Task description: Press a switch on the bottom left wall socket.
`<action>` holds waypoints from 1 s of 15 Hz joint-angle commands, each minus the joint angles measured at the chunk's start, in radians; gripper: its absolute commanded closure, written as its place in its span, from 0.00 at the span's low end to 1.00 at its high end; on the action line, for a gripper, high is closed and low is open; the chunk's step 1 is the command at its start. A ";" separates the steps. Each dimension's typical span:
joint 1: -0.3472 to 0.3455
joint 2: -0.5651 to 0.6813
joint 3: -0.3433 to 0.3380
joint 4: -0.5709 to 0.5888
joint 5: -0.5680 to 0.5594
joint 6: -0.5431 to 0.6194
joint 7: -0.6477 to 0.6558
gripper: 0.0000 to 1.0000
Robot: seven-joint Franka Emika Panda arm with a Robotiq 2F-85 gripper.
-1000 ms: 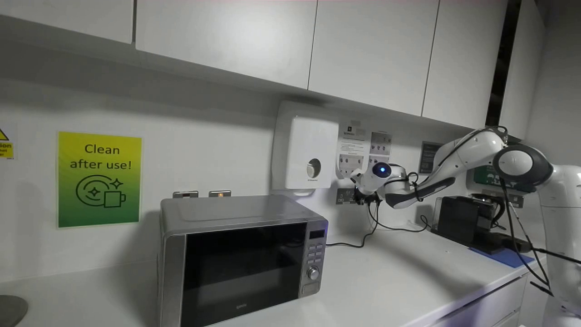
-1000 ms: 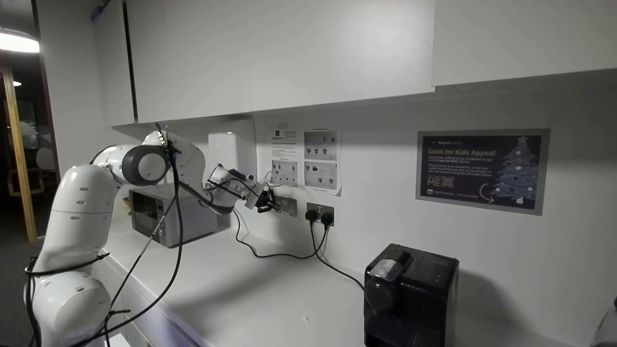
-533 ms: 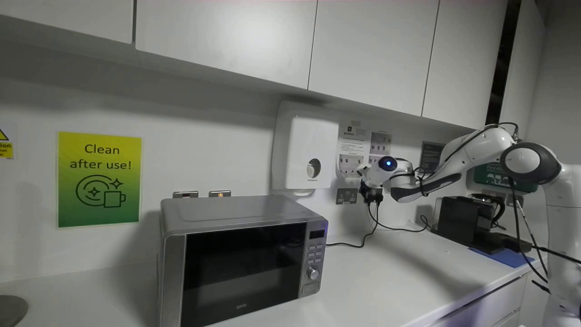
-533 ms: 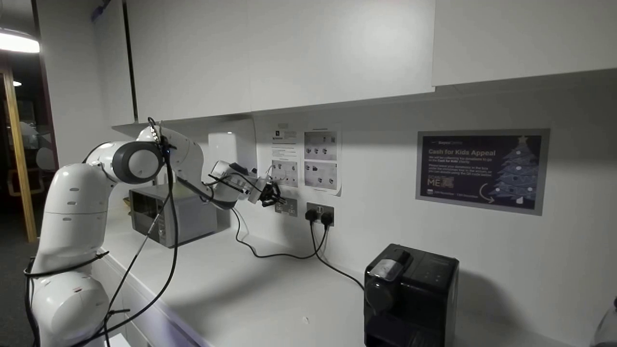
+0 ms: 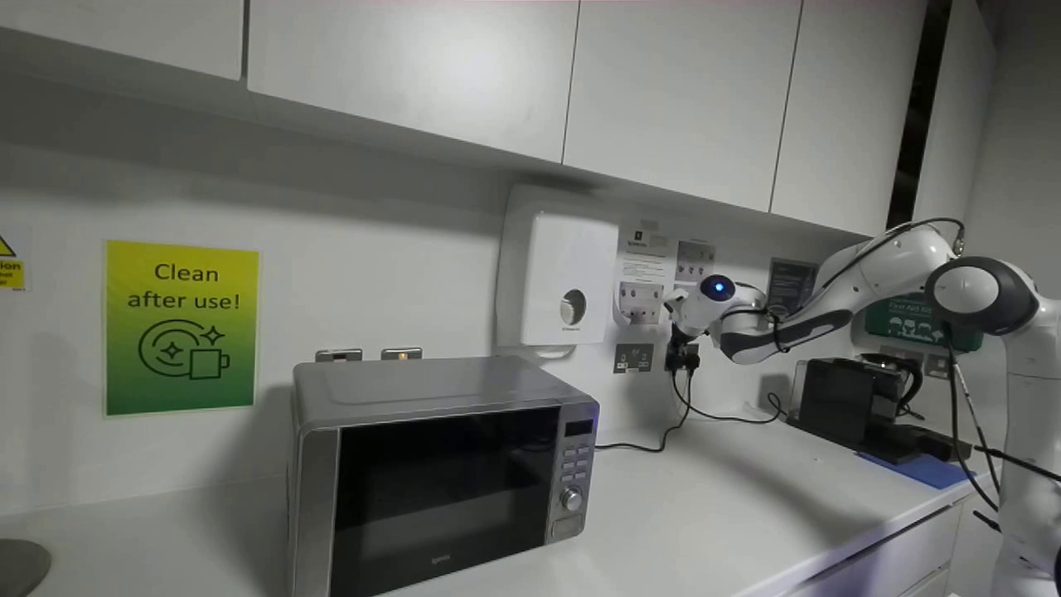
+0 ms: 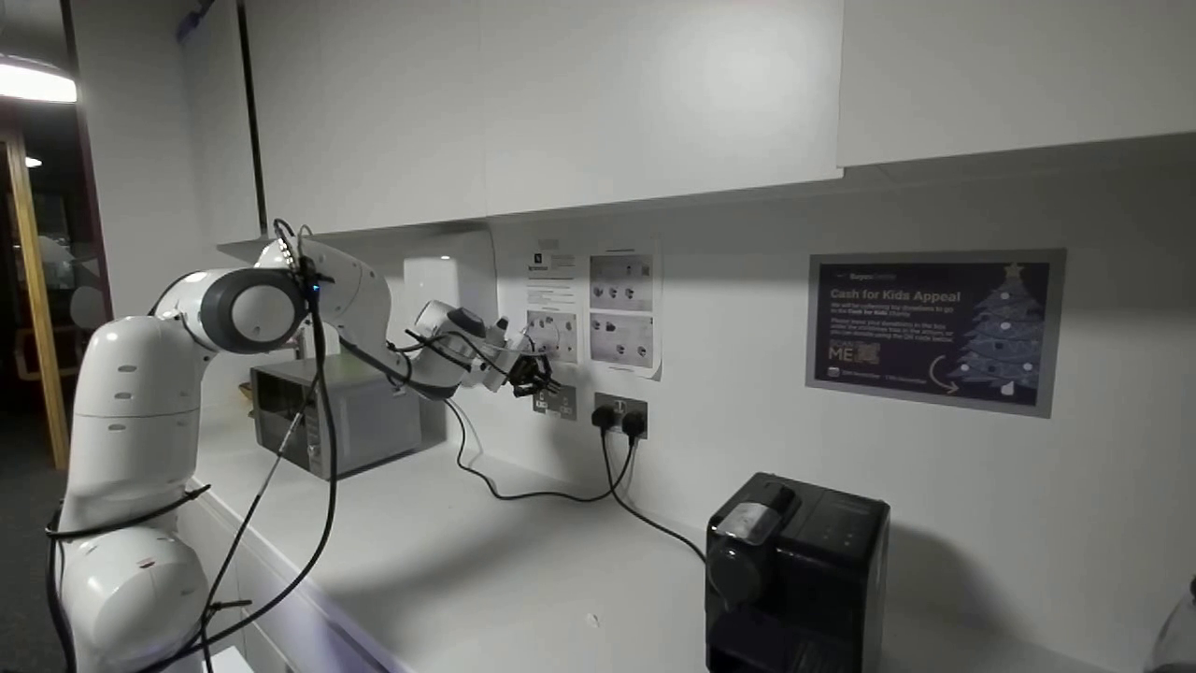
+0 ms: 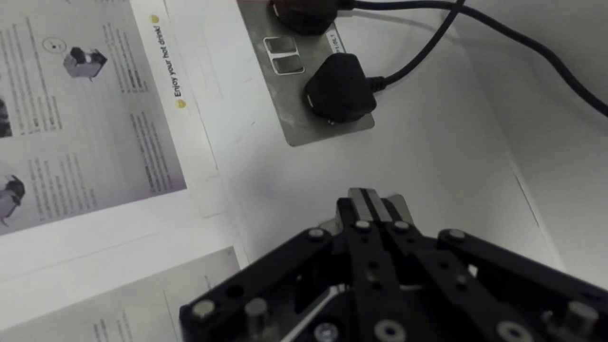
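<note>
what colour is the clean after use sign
The sign fades from yellow at the top to green at the bottom; best seen in an exterior view.

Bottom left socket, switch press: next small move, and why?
Probably keep drawing the shut pincer up and away from the bottom left socket, as the press seems over. In an exterior view the pincer appears beside it, on the side of the plugged socket; in the wrist view the pincer hides most of it, so the switch's state looks unconfirmed.
</note>
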State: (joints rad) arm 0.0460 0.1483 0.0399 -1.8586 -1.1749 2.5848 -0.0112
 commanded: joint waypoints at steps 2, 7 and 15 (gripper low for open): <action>-0.004 -0.111 0.008 -0.101 0.200 -0.087 -0.103 1.00; 0.003 -0.194 0.004 -0.153 0.344 -0.188 -0.130 1.00; 0.006 -0.304 -0.006 -0.251 0.692 -0.327 -0.292 1.00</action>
State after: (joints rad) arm 0.0509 -0.0911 0.0417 -2.0592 -0.6099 2.3307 -0.2169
